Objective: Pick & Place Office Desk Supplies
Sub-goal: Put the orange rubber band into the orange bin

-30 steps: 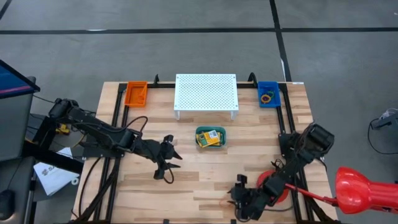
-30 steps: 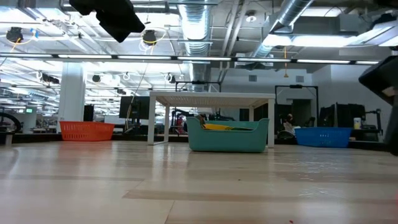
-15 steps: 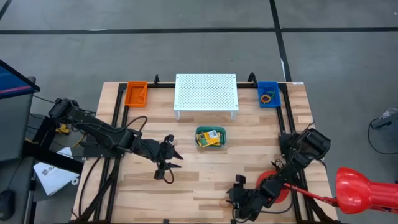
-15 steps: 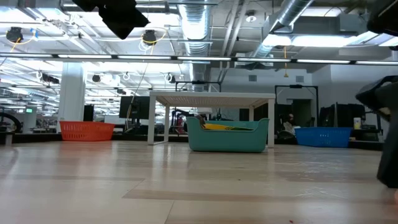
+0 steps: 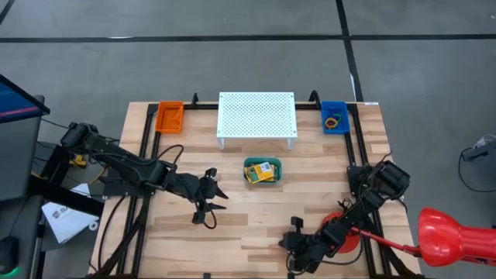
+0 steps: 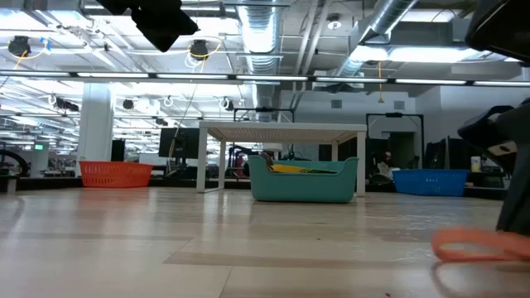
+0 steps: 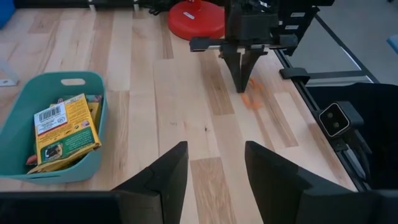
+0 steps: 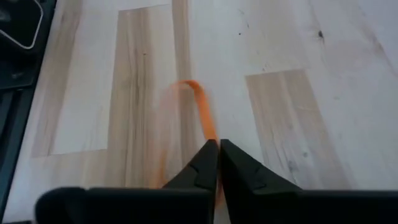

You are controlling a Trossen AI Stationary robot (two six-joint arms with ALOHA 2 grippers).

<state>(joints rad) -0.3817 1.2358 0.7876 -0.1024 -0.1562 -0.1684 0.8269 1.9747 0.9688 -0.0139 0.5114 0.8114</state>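
An orange rubber band [image 8: 200,111] lies near the table's front edge, right of the middle, and shows as an orange loop [image 6: 480,246] in the low view. My right gripper [image 8: 219,147] is shut on it and stands in front of the red disc [image 5: 344,232]. My left gripper [image 5: 212,208] hovers open over the table's left half with nothing between its fingers [image 7: 163,180]. Two yellow-and-green crayon boxes [image 7: 65,127] lie inside a teal basket [image 5: 263,171] at the table's middle. My right gripper pinches the orange band's near part [image 8: 210,132] between its two fingertips, coming from above and pointing steeply down at the table. The rest of the loop [image 7: 252,99] runs out past the fingertips just over the wood; whether it is lifted clear I cannot tell.
A white perforated stand [image 5: 257,116] stands at the back middle. An orange bin [image 5: 170,116] sits at the back left. A blue bin [image 5: 335,118] with rubber bands sits at the back right. Bare wood lies between the basket and the front edge.
My right gripper has come down to the table near the front edge and shut, taking hold of the orange band. The band now shows at the low view's right, where it did not before.
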